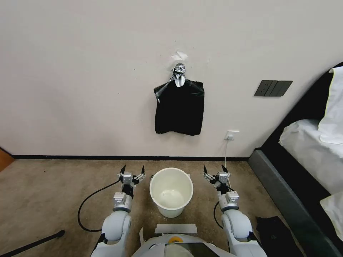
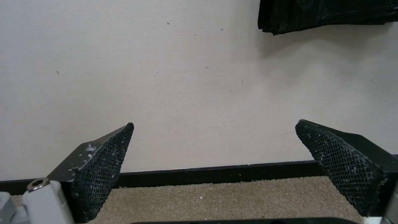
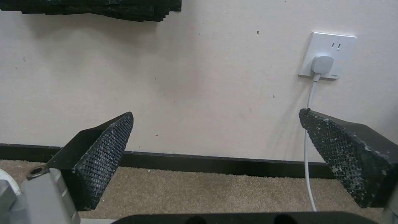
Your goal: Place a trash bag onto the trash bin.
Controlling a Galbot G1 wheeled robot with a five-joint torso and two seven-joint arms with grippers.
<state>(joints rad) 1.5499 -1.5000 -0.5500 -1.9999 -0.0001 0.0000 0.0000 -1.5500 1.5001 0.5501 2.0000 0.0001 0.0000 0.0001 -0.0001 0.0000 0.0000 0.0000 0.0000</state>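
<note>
The trash bin (image 1: 171, 191) is being left bare on the carpet (image 1: 53, 185) between the two arms, with no liner over its rolled rim, and no single trash bag is being held or seen lying apart; only the bunch of black bags (image 1: 179, 111) is being displayed, hung on the wall (image 1: 78, 71) by a shiny knot (image 1: 179, 74), well above and behind the bin. Trouble is being judged likely at the pick: several thin sheets could be pinched together because they are lying stacked flat against each other, or the whole bunch could be torn from its fixing if it is pulled hard. The left gripper (image 1: 132, 170) is being held low just beside the bin on one side, its fingers (image 2: 104, 165) being kept wide apart and touching nothing. The right gripper (image 1: 215, 169) is being held likewise on the other side, its fingers (image 3: 105, 152) being spread wide and empty, with the wall socket (image 3: 327, 55) and its white cable (image 3: 309, 155) being faced
</note>
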